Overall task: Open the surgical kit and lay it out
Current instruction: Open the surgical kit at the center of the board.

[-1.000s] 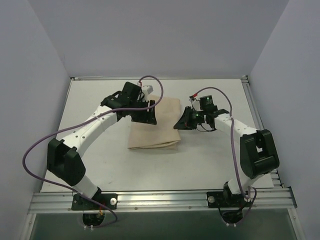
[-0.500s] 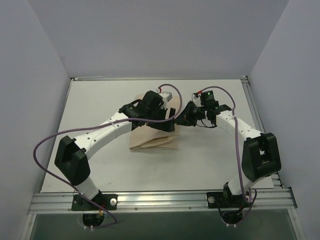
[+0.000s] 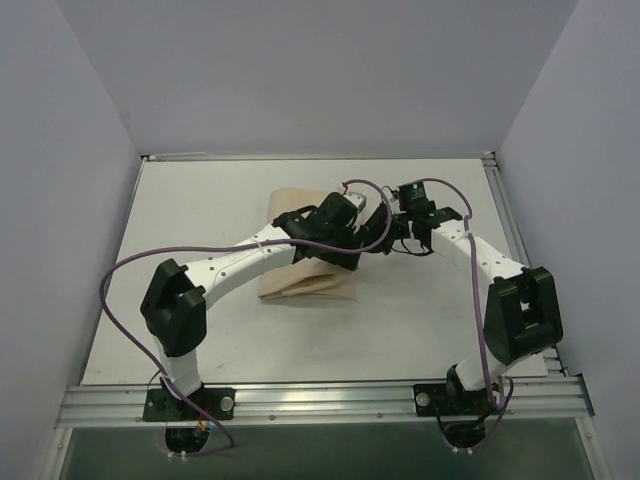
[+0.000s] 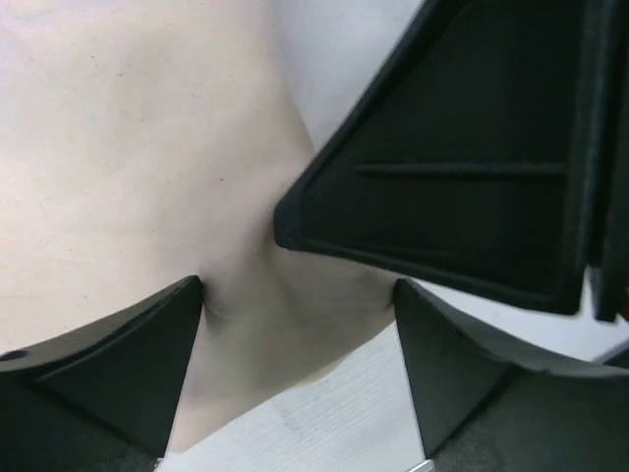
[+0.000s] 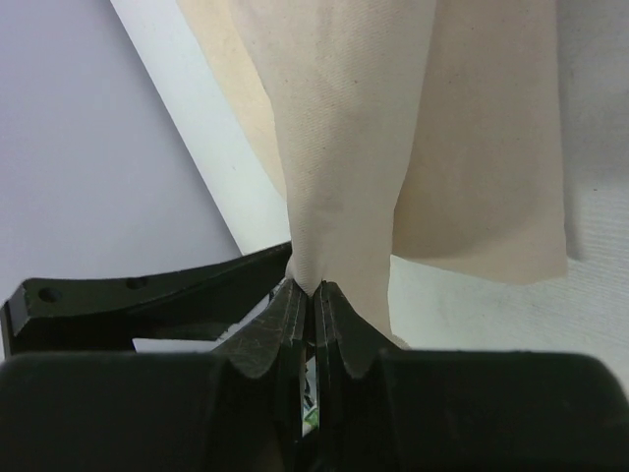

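Note:
The surgical kit is a folded beige cloth wrap (image 3: 305, 286) in the middle of the white table; the tray and forceps are hidden. My right gripper (image 5: 313, 291) is shut on a pinched-up flap of the cloth wrap (image 5: 344, 147) at its right edge, and it shows in the top view as the right gripper (image 3: 378, 228). My left gripper (image 3: 350, 250) reaches across the wrap right beside it. In the left wrist view the left gripper (image 4: 297, 285) stands open wide, its fingers astride the cloth wrap (image 4: 138, 147) just under the right gripper's black body (image 4: 462, 157).
Bare white table (image 3: 200, 200) lies around the wrap, with grey walls on three sides. An aluminium rail (image 3: 320, 400) runs along the near edge by the arm bases. Purple cables loop off both arms. The two grippers are almost touching.
The left arm has swung right across the wrap to the right gripper, and its jaws have opened wider. The right gripper has risen slightly, still holding the flap.

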### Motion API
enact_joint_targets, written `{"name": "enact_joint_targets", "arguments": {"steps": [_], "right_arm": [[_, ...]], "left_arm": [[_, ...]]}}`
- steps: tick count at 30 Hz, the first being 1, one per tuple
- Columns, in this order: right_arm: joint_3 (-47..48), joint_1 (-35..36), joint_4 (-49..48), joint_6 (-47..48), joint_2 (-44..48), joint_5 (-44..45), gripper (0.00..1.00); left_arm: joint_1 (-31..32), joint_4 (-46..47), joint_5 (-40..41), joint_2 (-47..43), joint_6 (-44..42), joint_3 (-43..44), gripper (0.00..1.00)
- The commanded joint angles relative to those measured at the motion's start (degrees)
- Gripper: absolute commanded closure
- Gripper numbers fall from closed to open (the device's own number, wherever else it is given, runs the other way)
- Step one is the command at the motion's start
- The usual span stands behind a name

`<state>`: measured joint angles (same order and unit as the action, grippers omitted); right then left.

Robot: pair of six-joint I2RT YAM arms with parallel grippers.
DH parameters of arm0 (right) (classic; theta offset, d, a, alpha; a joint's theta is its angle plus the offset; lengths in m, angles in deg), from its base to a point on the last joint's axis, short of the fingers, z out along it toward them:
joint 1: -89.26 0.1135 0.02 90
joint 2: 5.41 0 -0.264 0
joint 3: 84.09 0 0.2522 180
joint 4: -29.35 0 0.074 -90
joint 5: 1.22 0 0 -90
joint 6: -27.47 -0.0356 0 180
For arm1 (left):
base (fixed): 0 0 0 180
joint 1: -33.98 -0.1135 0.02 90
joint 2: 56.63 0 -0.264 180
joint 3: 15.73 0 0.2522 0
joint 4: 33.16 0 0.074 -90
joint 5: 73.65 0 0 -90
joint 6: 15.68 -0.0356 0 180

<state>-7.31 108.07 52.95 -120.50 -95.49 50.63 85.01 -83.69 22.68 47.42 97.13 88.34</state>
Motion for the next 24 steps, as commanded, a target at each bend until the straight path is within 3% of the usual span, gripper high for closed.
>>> {"name": "enact_joint_targets", "arguments": {"steps": [1,2,6,7,8,9,13,15,23,24], "right_arm": [[3.0,0.4,1.6,-1.6,3.7,-0.3,1.0],[3.1,0.4,1.5,-1.3,3.6,-0.4,1.0],[4.6,0.1,1.7,0.8,3.2,-0.4,1.0],[5.1,0.0,1.8,1.7,3.0,-0.1,0.94],[6.5,-0.5,2.5,3.9,2.7,0.2,0.85],[7.5,-0.8,3.5,5.4,2.5,1.4,0.67],[17.3,-2.1,13.5,15.7,-0.3,8.6,0.37],[22.2,-2.2,17.5,20.3,-2.0,11.2,0.3],[29.1,2.8,18.8,28.6,-8.6,14.6,0.29],[30.0,4.0,19.0,29.3,-9.6,15.8,0.3]], "left_arm": [[0.0,-2.2,4.5,1.3,-1.7,3.7,0.22],[0.0,-2.2,4.5,1.3,-1.7,4.2,0.29],[-0.5,-2.8,3.9,0.2,-3.0,4.8,0.84],[-1.4,-2.9,3.4,-0.7,-3.3,4.7,0.98],[-1.8,-3.0,3.1,-1.3,-3.5,4.4,0.98],[-2.4,-3.6,3.3,-2.1,-3.5,3.9,0.98],[-8.3,-4.9,3.6,-8.9,-2.0,0.8,0.98],[-14.2,-6.3,2.8,-11.3,-0.5,-0.7,0.98],[-34.0,-6.6,3.1,-27.9,8.0,-15.6,0.98],[-38.2,-7.5,3.4,-29.5,9.1,-17.2,0.81]]}}
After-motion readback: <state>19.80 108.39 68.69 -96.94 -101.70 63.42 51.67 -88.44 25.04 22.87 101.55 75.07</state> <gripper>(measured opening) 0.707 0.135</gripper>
